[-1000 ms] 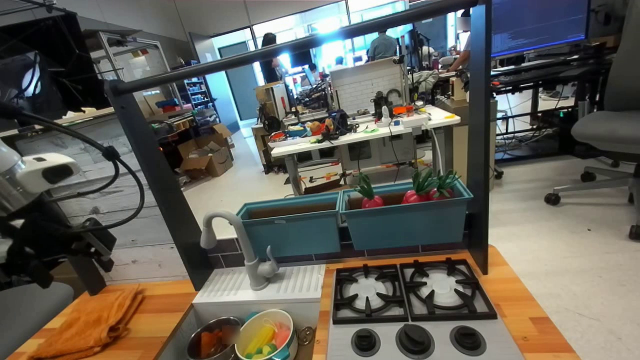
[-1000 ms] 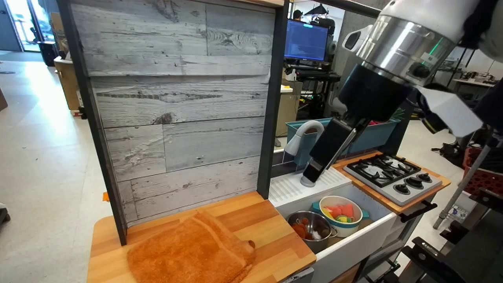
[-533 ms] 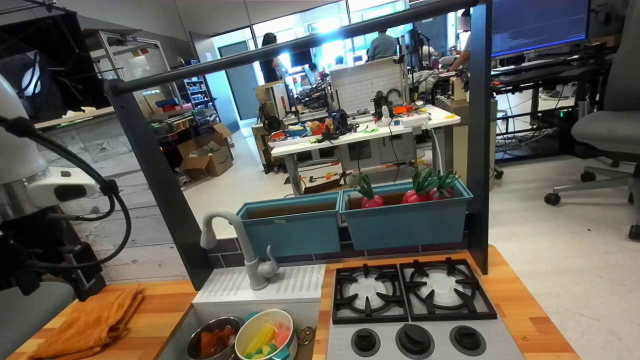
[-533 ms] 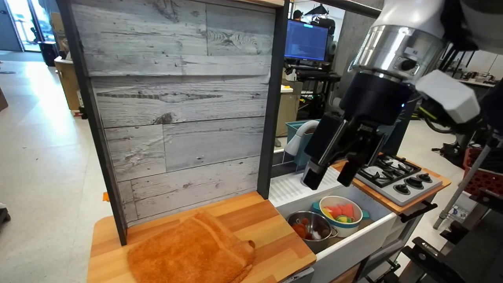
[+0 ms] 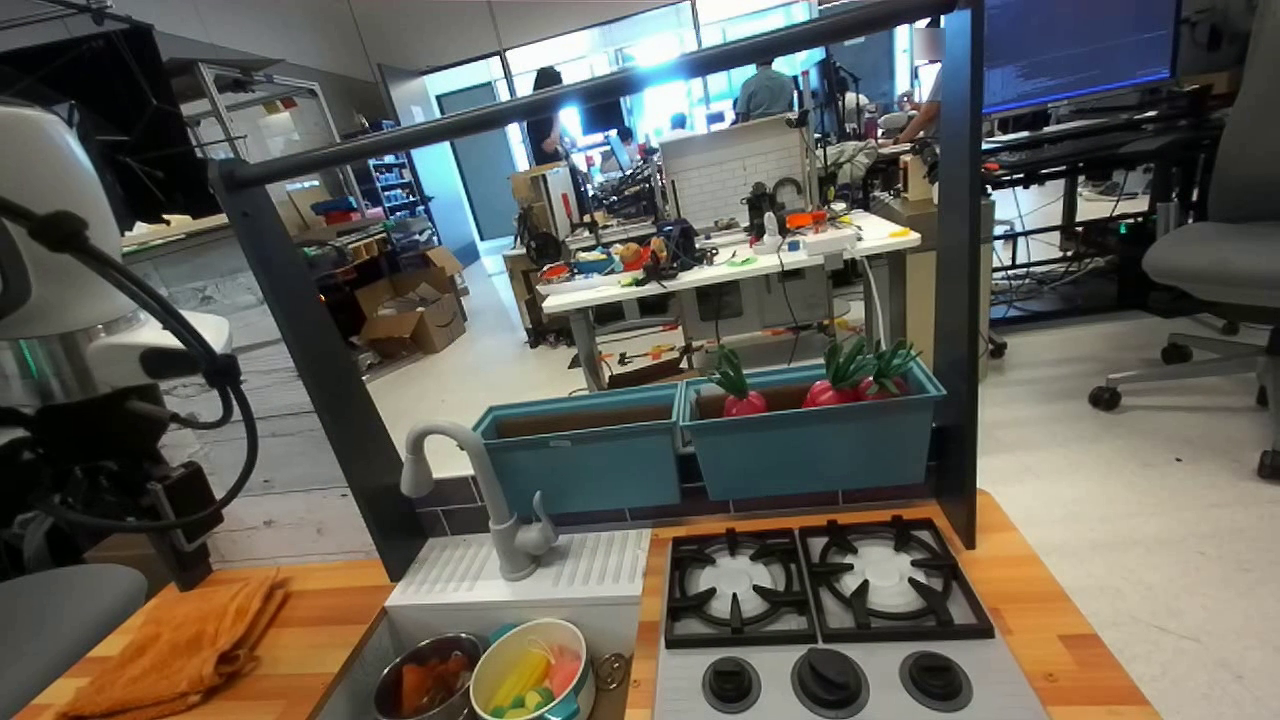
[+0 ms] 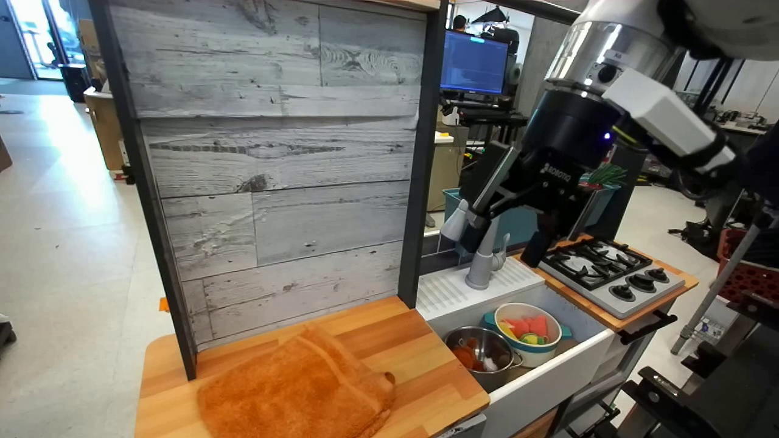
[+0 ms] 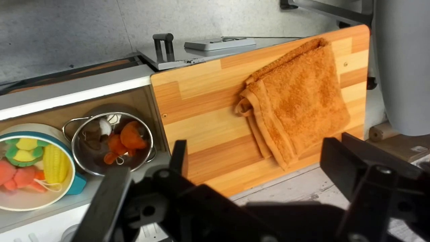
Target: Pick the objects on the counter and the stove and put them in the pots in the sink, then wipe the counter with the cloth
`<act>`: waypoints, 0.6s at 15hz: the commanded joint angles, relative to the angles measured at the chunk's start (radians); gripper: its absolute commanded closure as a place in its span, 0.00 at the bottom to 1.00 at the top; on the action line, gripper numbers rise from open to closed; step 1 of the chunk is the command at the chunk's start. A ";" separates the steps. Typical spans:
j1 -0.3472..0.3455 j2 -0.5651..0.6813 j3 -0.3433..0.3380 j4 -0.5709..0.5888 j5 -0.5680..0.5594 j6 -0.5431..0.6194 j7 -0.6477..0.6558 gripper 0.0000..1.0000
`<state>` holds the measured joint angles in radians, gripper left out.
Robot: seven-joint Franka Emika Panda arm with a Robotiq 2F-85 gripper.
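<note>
The orange cloth [image 7: 299,101] lies folded on the wooden counter [image 7: 208,127]. High above it my gripper [image 7: 255,146] hangs in the air, wide open with nothing in its grasp; in an exterior view the gripper [image 6: 503,244] hides part of the faucet and trough. Both pots stand in the sink [image 6: 560,386]. Inside the cream-white pot [image 6: 541,358] are yellow corn [image 7: 53,163], red pieces [image 7: 20,174] and a green-yellow piece [image 7: 25,151]. The grey metal pot [image 6: 490,382] contains orange objects [image 7: 132,136] plus a white and a brown piece. The stove [image 5: 780,655] is beyond the sink.
A grey faucet [image 5: 515,555] rises at the back of the sink. Behind the stove and sink are teal troughs [image 5: 590,480], one holding red radishes [image 5: 744,403]. A tall grey plank panel [image 6: 274,152] borders the counter, with a dark post [image 6: 420,182] at its edge.
My gripper has turned about its axis, so both fingers now show in an exterior view. The cloth, pots and their contents stay in place.
</note>
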<state>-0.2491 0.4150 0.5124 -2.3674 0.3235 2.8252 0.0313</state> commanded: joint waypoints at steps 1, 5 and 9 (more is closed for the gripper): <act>0.045 -0.012 -0.043 0.035 0.061 -0.139 -0.056 0.00; 0.176 0.048 -0.151 0.212 -0.023 -0.425 0.036 0.00; 0.399 0.186 -0.286 0.448 -0.135 -0.456 0.218 0.00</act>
<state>-0.0053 0.4778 0.3205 -2.0992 0.2677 2.3895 0.1297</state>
